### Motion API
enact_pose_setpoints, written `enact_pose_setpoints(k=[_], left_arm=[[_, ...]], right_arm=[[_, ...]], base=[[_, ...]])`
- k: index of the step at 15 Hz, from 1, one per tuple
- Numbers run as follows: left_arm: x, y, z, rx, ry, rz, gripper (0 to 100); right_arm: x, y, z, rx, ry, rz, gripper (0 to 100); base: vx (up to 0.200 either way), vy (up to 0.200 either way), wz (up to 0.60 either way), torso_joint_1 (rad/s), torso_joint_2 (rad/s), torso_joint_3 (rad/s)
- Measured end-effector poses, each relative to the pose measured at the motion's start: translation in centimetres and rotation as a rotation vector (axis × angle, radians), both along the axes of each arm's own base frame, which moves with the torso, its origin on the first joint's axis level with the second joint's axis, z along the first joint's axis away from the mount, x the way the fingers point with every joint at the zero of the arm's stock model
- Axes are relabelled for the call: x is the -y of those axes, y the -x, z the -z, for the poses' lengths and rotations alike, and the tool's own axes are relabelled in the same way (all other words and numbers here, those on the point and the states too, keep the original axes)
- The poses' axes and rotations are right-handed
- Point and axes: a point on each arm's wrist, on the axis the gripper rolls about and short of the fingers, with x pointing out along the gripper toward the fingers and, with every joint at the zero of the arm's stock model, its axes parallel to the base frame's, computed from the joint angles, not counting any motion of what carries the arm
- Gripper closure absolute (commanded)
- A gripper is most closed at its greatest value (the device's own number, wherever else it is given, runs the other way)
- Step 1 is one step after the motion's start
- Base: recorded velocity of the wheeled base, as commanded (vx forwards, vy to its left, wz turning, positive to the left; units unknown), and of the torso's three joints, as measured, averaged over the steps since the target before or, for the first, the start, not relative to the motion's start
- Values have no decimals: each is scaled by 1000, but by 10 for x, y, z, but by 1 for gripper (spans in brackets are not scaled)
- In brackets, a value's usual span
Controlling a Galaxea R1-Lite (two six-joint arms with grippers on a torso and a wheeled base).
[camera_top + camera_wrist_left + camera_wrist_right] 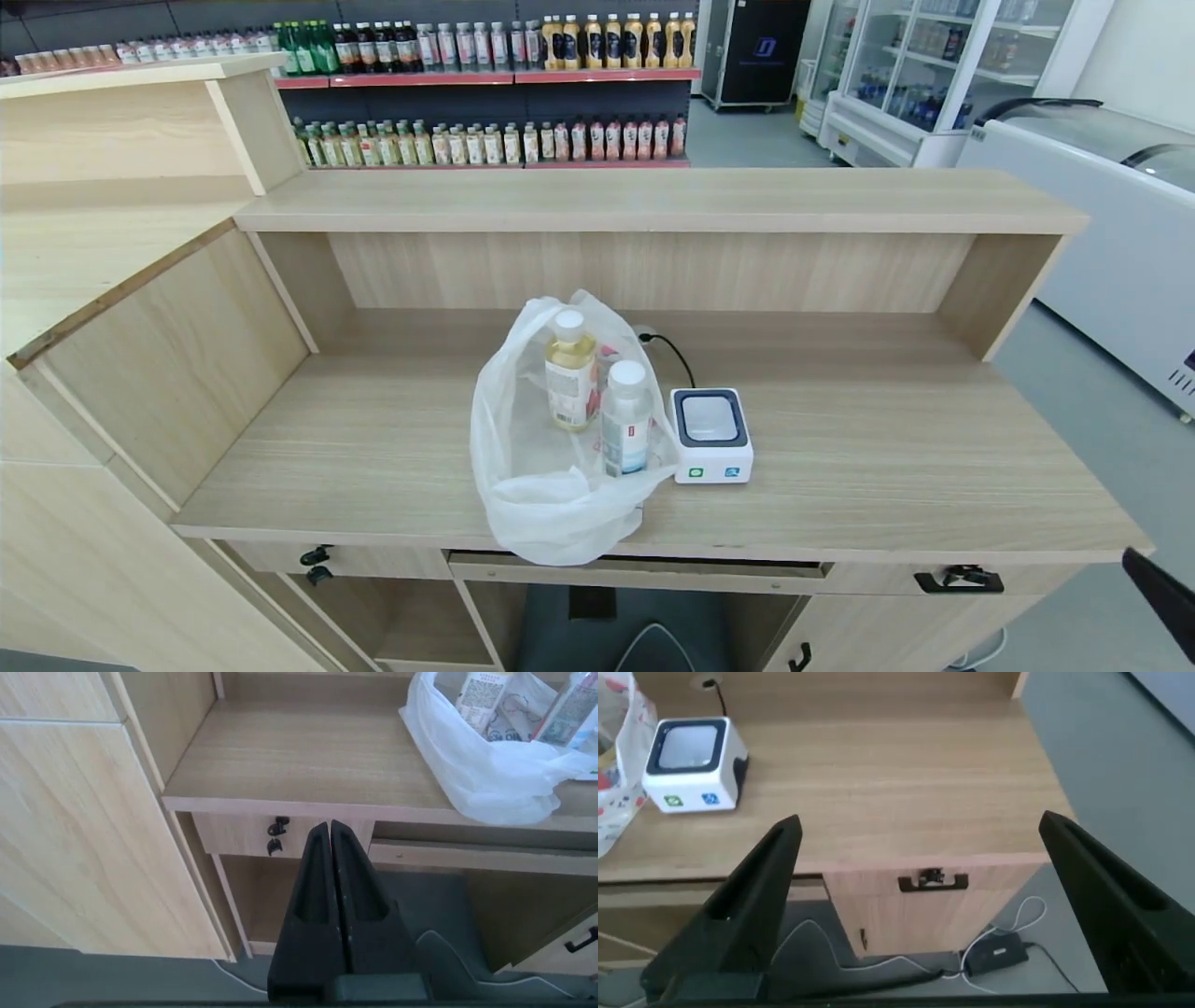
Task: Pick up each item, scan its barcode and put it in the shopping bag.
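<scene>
Checkout counter [840, 439] of pale wood, both bottles bagged, arms parked low in front.

Head view: the shopping bag [541, 485] stands mid-counter, mouth up for dropping goods in. Inside stand the amber bottle [570, 371] and, at its 4 o'clock, the clear bottle [625, 420]; their label print is too small to read. The scanner [710, 434] sits just beside the bag at 3 o'clock, window up. Left wrist view: the left gripper [331, 835] is pressed together and empty, below the counter edge. Right wrist view: the right gripper [922, 826] is spread wide and empty; the scanner's front shows a green and a blue icon. Bagging looks finished.
</scene>
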Motion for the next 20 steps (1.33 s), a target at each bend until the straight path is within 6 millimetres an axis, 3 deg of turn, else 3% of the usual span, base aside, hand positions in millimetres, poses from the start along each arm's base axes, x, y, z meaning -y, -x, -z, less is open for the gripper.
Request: enact_pose_setpoints(k=[3, 7, 12, 20], left_arm=[[0, 0, 0, 0, 0, 1, 100], [0, 0, 0, 0, 0, 1, 100], [0, 0, 0, 0, 0, 0, 100], [0, 0, 0, 0, 0, 1, 100]], right_arm=[[-4, 37, 26, -25, -16, -27, 0], [-5, 67, 45, 83, -36, -77, 0], [-4, 77, 48, 186, -50, -75, 0], [-4, 78, 49, 200, -50, -75, 0]], base=[[0, 0, 0, 0, 0, 0], [0, 0, 0, 0, 0, 0], [0, 0, 0, 0, 0, 0], [0, 0, 0, 0, 0, 0]])
